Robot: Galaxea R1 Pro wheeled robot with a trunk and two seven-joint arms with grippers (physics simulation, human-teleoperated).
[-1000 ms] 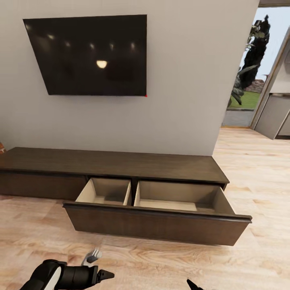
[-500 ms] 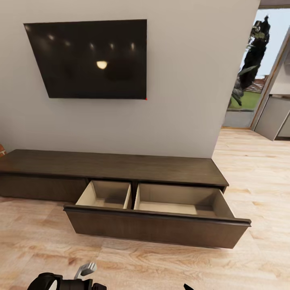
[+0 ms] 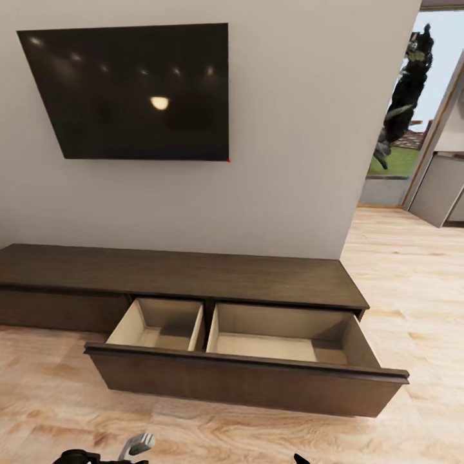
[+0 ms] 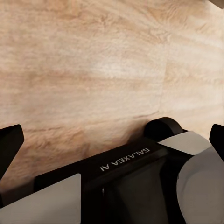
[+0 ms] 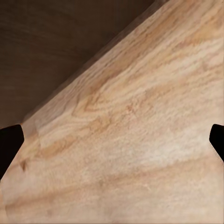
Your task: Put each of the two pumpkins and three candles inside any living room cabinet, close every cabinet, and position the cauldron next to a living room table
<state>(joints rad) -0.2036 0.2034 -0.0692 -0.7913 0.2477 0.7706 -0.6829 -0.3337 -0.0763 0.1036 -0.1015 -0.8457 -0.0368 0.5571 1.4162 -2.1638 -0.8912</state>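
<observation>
The cabinet (image 3: pixel 193 277) stands against the wall with its drawer (image 3: pixel 245 361) pulled out and seemingly empty, both hands' fingers spread wide holding nothing, so go fetch pumpkins and candles.

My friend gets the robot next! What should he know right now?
Left hand: open, holding nothing, over wood floor.
Right hand: open, holding nothing, near the drawer front.
Cabinet: under the TV, its wide drawer pulled out; what shows of both compartments is bare.
Done: drawer open.
Left: find pumpkins, candles and cauldron, load the drawer, close it, set the cauldron beside a table.
</observation>
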